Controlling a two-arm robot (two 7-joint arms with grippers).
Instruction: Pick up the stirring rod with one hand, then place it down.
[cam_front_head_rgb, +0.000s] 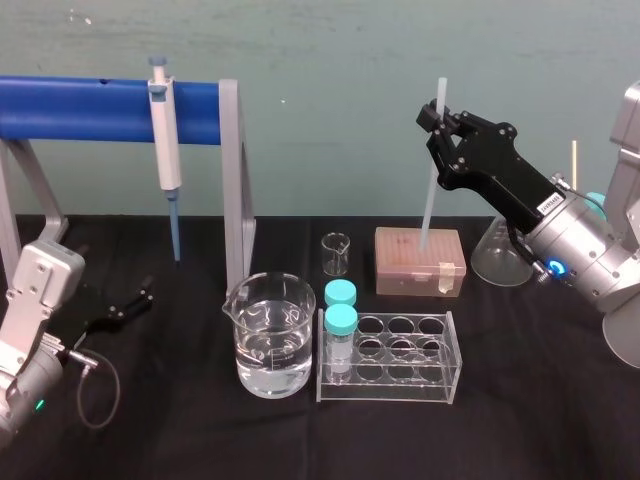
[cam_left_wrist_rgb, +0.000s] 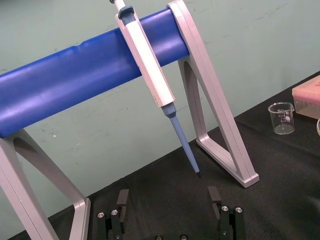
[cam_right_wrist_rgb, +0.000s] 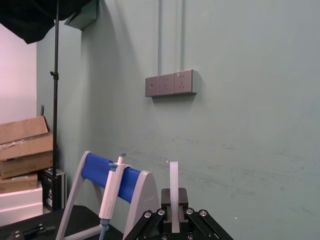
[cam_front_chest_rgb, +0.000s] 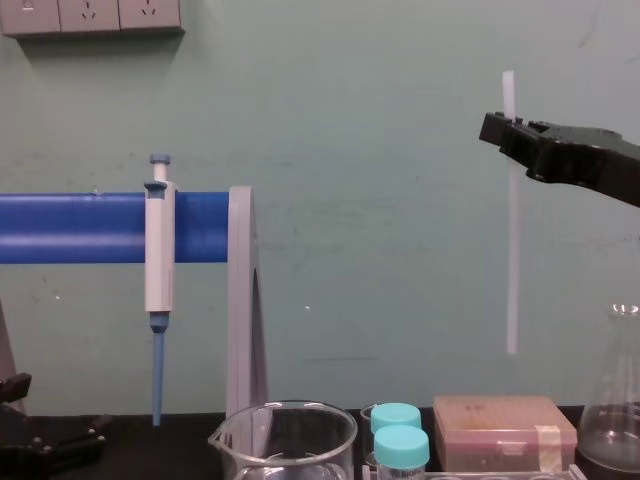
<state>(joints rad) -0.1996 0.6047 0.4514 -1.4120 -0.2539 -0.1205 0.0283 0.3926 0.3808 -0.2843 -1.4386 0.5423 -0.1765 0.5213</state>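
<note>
The stirring rod (cam_front_head_rgb: 430, 185) is a thin translucent white stick hanging almost upright in the air above the pink box (cam_front_head_rgb: 420, 262). My right gripper (cam_front_head_rgb: 440, 118) is shut on the rod near its top end; the rod's tip sticks up above the black fingers (cam_right_wrist_rgb: 173, 182). From the chest view the rod (cam_front_chest_rgb: 512, 250) hangs well clear of the box below, with the right gripper (cam_front_chest_rgb: 505, 128) reaching in from the right. My left gripper (cam_front_head_rgb: 140, 298) rests low at the table's left; in its wrist view the fingers (cam_left_wrist_rgb: 121, 200) stand apart with nothing between them.
A white pipette (cam_front_head_rgb: 165, 140) with a blue tip hangs on the blue-barred stand (cam_front_head_rgb: 100, 108). A water beaker (cam_front_head_rgb: 268, 335), a small beaker (cam_front_head_rgb: 336, 254), a clear rack (cam_front_head_rgb: 400, 355) with two teal-capped vials and a flask (cam_front_head_rgb: 500, 255) stand on the black table.
</note>
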